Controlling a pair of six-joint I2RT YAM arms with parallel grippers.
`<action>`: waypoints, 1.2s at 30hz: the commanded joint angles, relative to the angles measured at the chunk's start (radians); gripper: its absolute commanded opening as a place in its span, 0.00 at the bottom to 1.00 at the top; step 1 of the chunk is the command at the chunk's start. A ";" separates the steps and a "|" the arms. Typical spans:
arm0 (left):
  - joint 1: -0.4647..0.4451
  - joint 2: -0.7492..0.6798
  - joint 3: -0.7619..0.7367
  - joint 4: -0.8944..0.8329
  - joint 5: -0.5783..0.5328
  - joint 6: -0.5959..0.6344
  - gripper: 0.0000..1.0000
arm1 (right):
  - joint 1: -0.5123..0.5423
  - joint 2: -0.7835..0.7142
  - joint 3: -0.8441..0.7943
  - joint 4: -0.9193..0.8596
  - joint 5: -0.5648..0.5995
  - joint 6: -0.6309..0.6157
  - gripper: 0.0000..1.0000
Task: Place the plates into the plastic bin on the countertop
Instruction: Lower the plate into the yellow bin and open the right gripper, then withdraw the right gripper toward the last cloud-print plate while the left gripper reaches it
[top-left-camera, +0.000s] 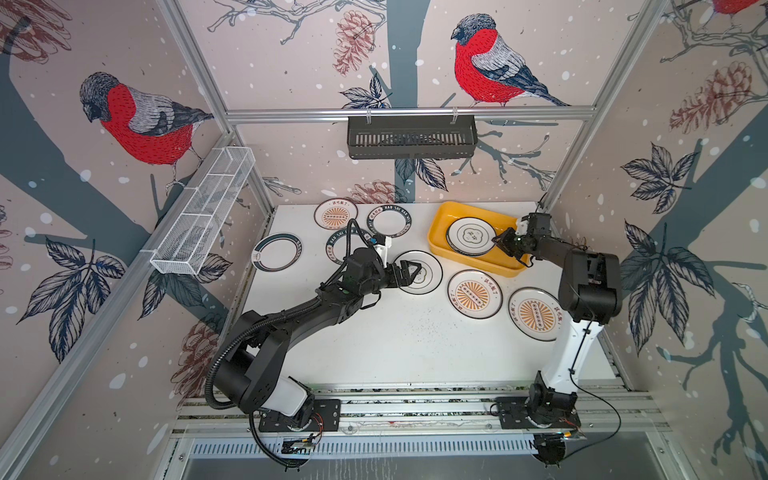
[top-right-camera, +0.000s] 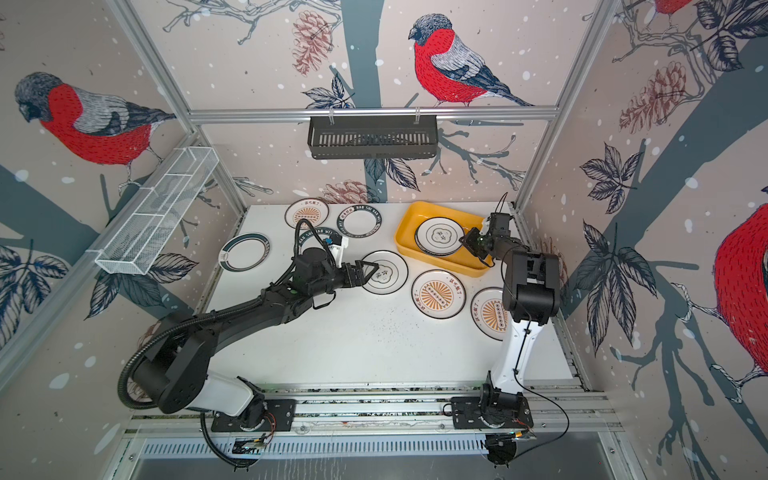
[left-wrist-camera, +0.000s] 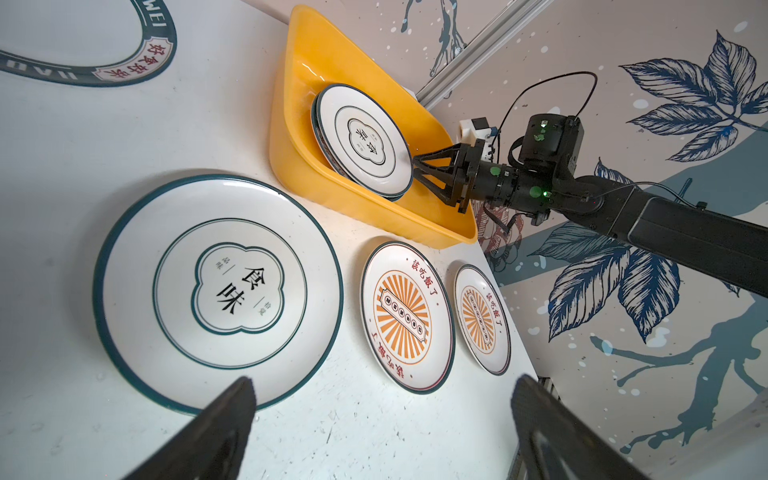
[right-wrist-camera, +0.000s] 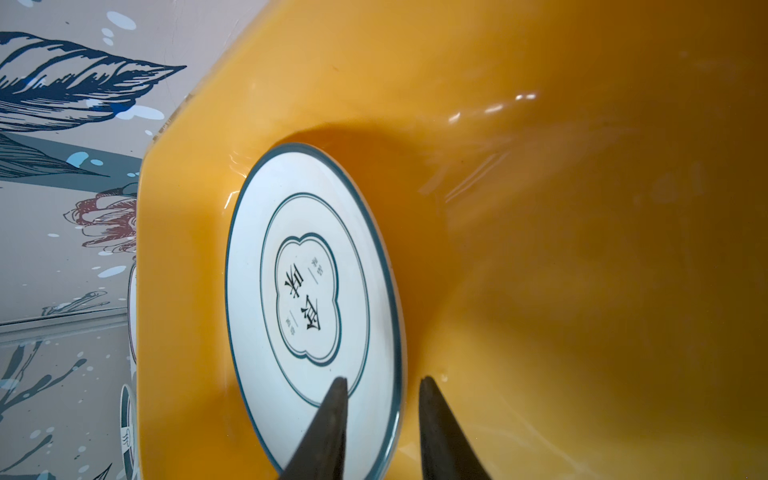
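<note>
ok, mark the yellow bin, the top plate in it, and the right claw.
yellow bin (left-wrist-camera: 332, 50): left wrist view, inner wall.
top plate (right-wrist-camera: 309, 299): right wrist view, centre emblem.
right claw (right-wrist-camera: 382, 380): right wrist view, between fingertips.

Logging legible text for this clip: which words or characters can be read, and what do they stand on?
"食味": centre emblem of the flower-emblem plate, and of the top plate in the plastic bin.
"该吃饭了": red, on both sunburst plates.
"WEI" and "好食好味": dark rim of the lettered plate.
Small characters flanking "食味": too small to read.
</note>
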 joint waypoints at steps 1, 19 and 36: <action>0.002 -0.012 -0.011 0.045 0.000 -0.002 0.96 | 0.009 -0.030 0.006 -0.027 0.023 -0.038 0.34; 0.026 0.034 0.005 -0.090 -0.106 -0.047 0.96 | 0.150 -0.435 -0.213 -0.071 0.173 -0.145 0.78; 0.139 0.276 0.174 -0.219 0.017 0.037 0.87 | 0.326 -0.786 -0.597 0.194 0.133 0.012 0.99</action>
